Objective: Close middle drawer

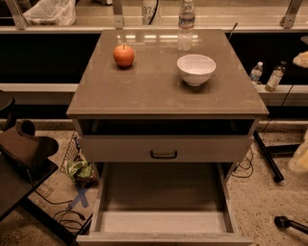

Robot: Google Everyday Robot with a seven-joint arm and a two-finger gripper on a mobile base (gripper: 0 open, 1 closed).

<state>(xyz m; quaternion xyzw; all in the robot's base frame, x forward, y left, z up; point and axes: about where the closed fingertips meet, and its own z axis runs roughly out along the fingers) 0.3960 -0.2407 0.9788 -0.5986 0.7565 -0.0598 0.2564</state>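
- Two drawers show below the desk (159, 91)'s front edge: the upper drawer (207, 149) and, under it, the middle drawer (163, 222).
- The middle drawer is pulled far out past the front edge, toward the camera. Its pale floor lies bare, and its front panel runs along the bottom of the view, seen from above.
- The upper drawer's flat front carries a small black bar handle (163, 154) at its centre. A dark gap lies between this front and the desk top.
- On the desk top, a red apple (124, 55) sits toward the back left corner, well apart from a white bowl (196, 68), which stands upright toward the back right corner.
- A clear water bottle (186, 21) stands upright at the back edge, just behind the bowl and a little to its left.
- The gripper (301, 158) shows only as a pale blurred shape beyond the desk's right edge, near the front right corner and higher than the top, apart from both drawers. Whether it is open or closed I cannot tell.
- Farther back beyond the right edge, two small bottles (256, 72) stand on a low ledge.
- Past the back left corner lies a white plastic bag (50, 10).
- On the floor off the left edge, near the front left corner, lie a green packet (79, 169) and a blue tape cross (79, 196).
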